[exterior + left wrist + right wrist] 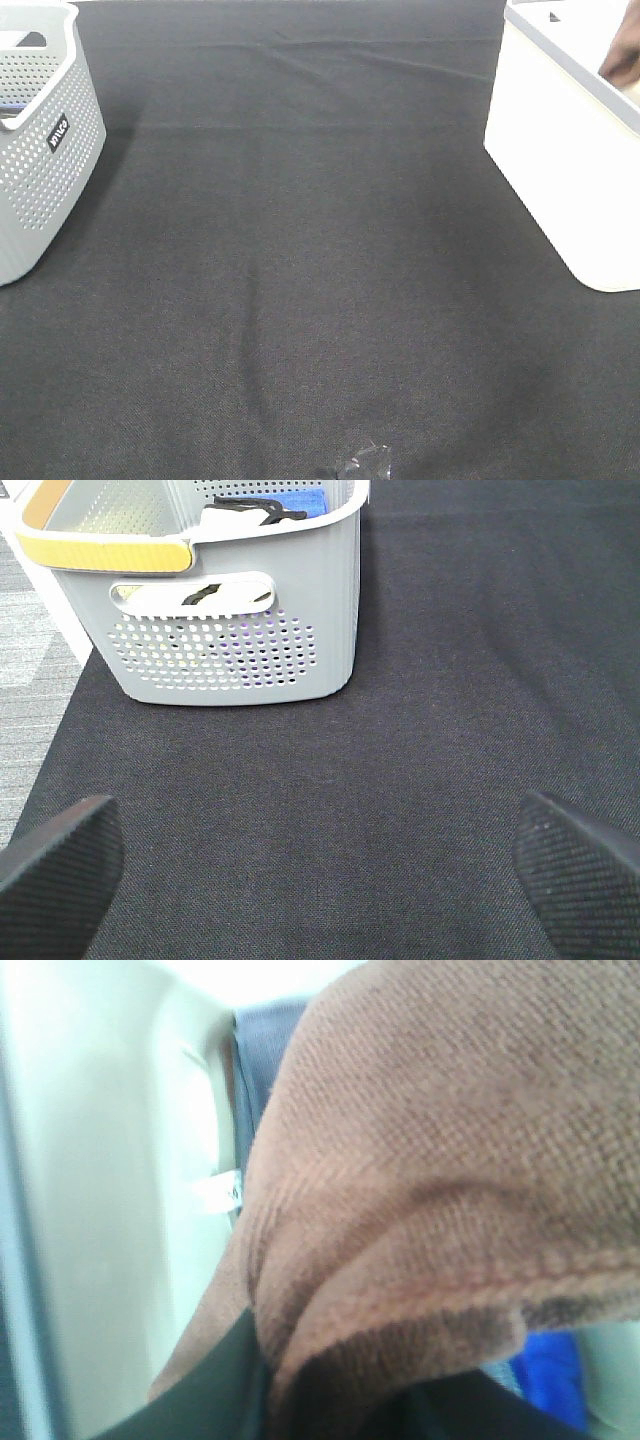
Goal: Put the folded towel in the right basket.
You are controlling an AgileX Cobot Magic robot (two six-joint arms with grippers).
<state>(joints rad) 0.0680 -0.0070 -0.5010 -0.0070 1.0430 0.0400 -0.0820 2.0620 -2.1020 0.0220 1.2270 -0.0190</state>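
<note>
Nearly home: the folded towel (430, 1160) hangs in my right jaws, inside the mouth of the right basket (560, 170).

Brown cloth fills the right wrist view, bunched against my right jaws, which are clenched on it. White basket wall shows beside it and a blue item (550, 1380) beneath. Its long axis I cannot tell from this close. From high up, only a brown scrap shows at the basket's far rim. The right arm owns this move, I judge: just let go. My left jaws stand spread wide, holding nothing, over the black desk (300, 300), facing the grey left basket (240, 630). Counted: one towel, two baskets.
</note>
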